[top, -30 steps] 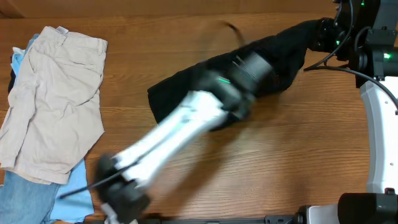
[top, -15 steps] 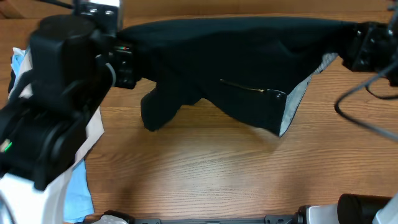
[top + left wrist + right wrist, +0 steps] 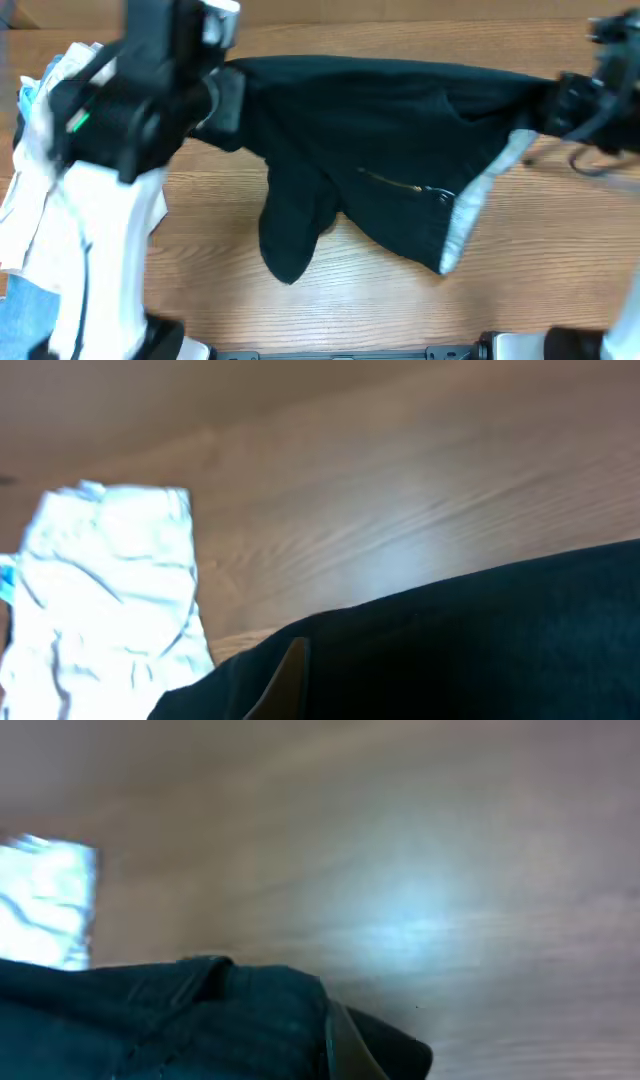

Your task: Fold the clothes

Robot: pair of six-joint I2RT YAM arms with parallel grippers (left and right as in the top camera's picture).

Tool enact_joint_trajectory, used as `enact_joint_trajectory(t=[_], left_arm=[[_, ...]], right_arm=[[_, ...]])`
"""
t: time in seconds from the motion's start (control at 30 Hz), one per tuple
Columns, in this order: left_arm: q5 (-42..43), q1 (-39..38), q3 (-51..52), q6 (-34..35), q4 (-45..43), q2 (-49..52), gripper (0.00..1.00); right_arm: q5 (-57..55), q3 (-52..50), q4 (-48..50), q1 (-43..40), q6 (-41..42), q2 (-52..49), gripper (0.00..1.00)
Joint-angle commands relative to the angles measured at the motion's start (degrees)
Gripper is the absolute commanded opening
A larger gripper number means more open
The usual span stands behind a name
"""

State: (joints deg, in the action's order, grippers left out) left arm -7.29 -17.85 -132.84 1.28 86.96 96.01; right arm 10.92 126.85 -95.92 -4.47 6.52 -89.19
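Both arms pinching the black fabric shorts (image 3: 380, 140), stretched out wide between them

The left gripper (image 3: 226, 97) is clenched on one end of the shorts at about 10 o'clock in the overhead view. The right gripper (image 3: 556, 102) is clamped on the other end at about 2 o'clock. So the cloth runs as a dark band across the top of the wooden table (image 3: 400, 310). One leg droops toward 6 o'clock, and next to it a flap is turned over, showing the pale grey-white lining (image 3: 466, 212) and a thin brass-coloured zip (image 3: 395, 183). Both wrist cams show dark fabric along the bottom edge with blurry wood and the pale shorts at the left behind it. The beige khaki shorts (image 3: 25, 195) sit at 9 o'clock, half hidden by the left arm, and a light blue garment (image 3: 18, 318) peeks out at 8 o'clock.
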Motion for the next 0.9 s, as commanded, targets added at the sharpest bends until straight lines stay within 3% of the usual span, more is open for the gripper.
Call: enact_joint_trajectory(t=[0.0,0.23,0.4,0.43,0.47,0.5,0.6,0.7,0.77,0.83,0.87], left_arm=[[-5.1,1.3,-0.3,0.6,-0.9,9.0,0.04],[-4.7,1.3,-0.3,1.7,-12.9,29.6,0.04],[-6.3,1.3,-0.3,1.2,-26.7,41.9,0.04],[-8.2,1.4,-0.3,0.9,-31.8,43.4,0.11],[-9.6,1.5,-0.3,0.1,-35.5,43.7,0.87],[-10.6,1.7,-0.5,0.1,-37.6,43.6,1.00],[-11.6,3.3,-7.0,0.2,-36.7,42.5,1.00],[-10.6,4.5,-13.3,0.2,-30.8,42.5,1.00],[-5.7,4.5,-14.1,-2.3,-26.8,42.5,1.00],[-0.1,4.3,-13.3,-6.0,-21.5,42.6,1.00],[0.6,4.3,-13.2,-6.0,-19.3,42.6,1.00]], right_arm=[[-4.5,-7.8,7.3,-0.9,0.5,-4.9,0.04],[-4.4,-11.1,26.4,-0.9,0.6,-25.1,0.04],[-1.7,-11.1,43.1,-0.6,0.6,-36.5,0.04],[-0.9,-11.1,46.4,-0.3,0.5,-37.9,0.04],[-0.3,-11.1,48.4,0.1,0.5,-38.7,0.07],[-0.4,-11.1,49.3,0.6,0.5,-38.9,0.15],[-0.3,-11.1,49.3,1.4,-0.8,-38.9,0.33],[-0.3,-11.1,48.9,1.4,-0.8,-38.9,0.37],[-0.3,-11.1,48.2,1.4,-0.8,-38.9,0.40],[-0.3,-11.1,45.8,1.4,-0.7,-38.9,0.54],[0.1,-11.0,44.2,1.4,-0.7,-38.9,0.67]])
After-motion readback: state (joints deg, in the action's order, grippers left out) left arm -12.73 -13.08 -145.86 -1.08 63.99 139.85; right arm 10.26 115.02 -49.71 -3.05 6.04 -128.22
